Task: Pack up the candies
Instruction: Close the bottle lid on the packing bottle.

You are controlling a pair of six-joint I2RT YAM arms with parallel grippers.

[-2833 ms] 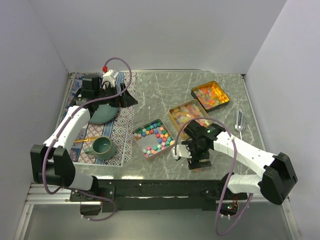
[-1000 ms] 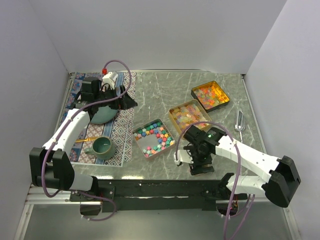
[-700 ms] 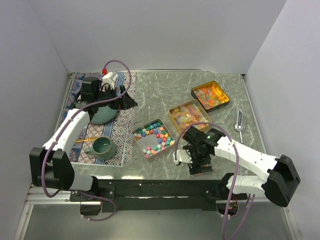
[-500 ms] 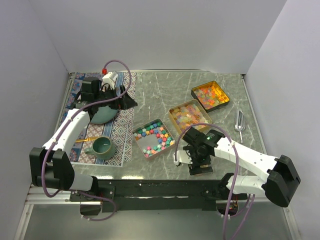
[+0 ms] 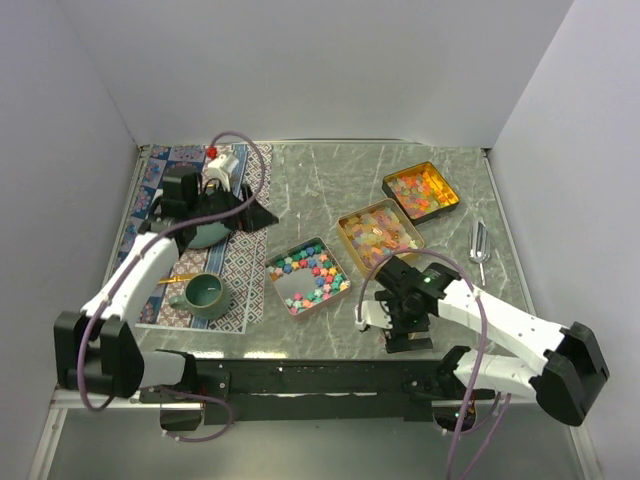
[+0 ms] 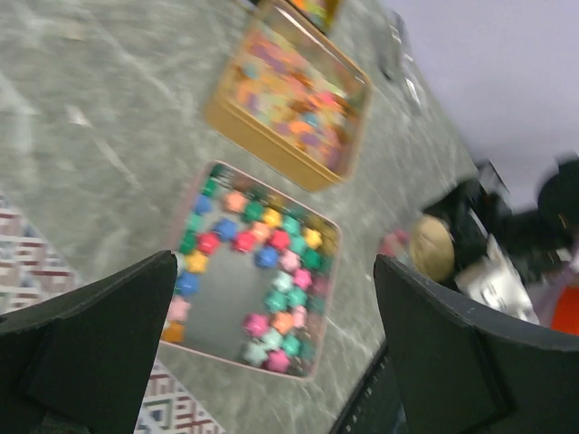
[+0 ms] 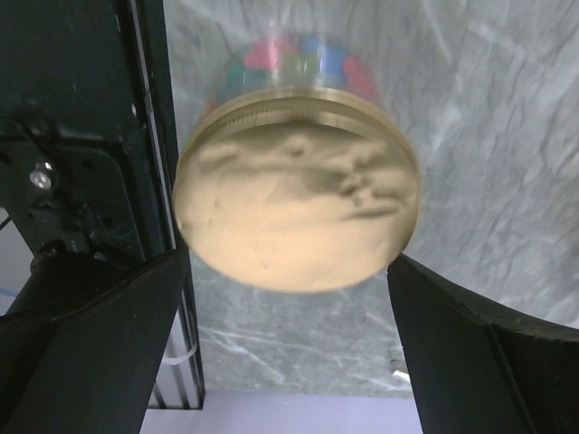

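Straddling the cork-lidded jar (image 7: 298,208) at the table's near edge, the right gripper (image 5: 400,318) has its jaws wide; whether they press it, I cannot tell. Most candies (image 5: 308,275) lie in the three trays (image 6: 226,298). The left gripper (image 6: 271,262) hovers spread and empty, probably keeping clear.

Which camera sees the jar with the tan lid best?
Right wrist view: the jar fills it, lid toward the camera. Left wrist view shows it small and blurry; from above, the right arm hides it.
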